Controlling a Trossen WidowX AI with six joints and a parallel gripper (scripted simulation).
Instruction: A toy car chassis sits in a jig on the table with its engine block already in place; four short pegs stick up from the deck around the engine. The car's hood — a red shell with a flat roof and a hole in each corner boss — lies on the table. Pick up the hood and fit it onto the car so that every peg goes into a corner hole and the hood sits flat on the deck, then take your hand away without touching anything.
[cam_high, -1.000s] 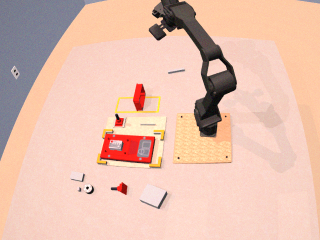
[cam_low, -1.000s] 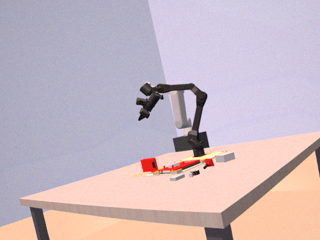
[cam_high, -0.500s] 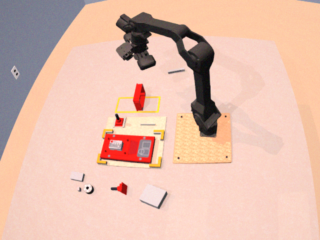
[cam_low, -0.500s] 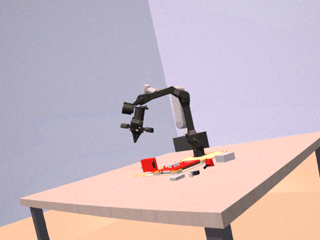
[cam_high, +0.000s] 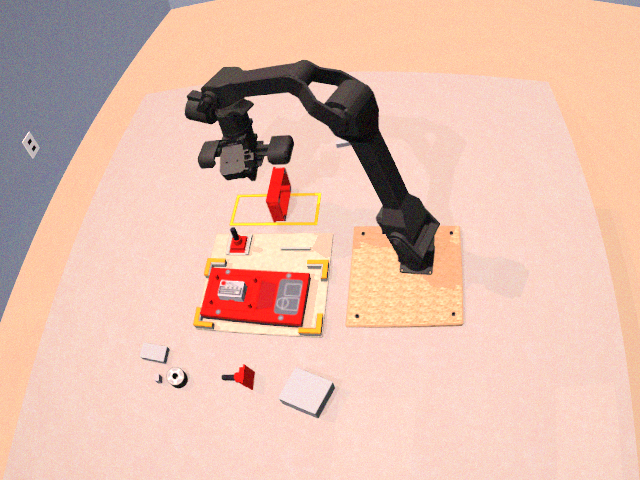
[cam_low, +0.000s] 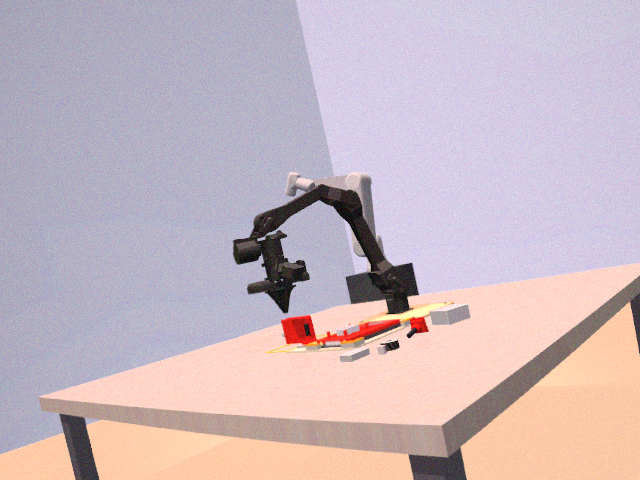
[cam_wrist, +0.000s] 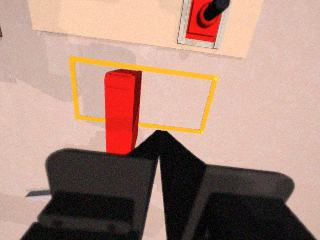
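Note:
The red hood (cam_high: 278, 198) (cam_low: 297, 329) (cam_wrist: 121, 112) stands on its edge inside a yellow outlined rectangle (cam_high: 276, 224) (cam_wrist: 145, 71) on the table. My gripper (cam_high: 248, 170) (cam_low: 284, 308) (cam_wrist: 160, 135) is shut and empty. It hangs above the table, a little to the left of and behind the hood, and does not touch it. The red car chassis (cam_high: 261, 304) (cam_low: 372, 328) lies in its jig (cam_high: 214, 266) with yellow corner brackets, in front of the rectangle. The grey engine block (cam_high: 231, 290) sits on its deck. The pegs are too small to make out.
A red block with a black peg (cam_high: 237, 242) (cam_wrist: 205, 20) stands between the rectangle and the jig. A loose red piece (cam_high: 244, 376), a small wheel (cam_high: 176, 375) and two grey blocks (cam_high: 154, 352) (cam_high: 306, 391) lie at the front. The arm's base plate (cam_high: 403, 304) is to the right.

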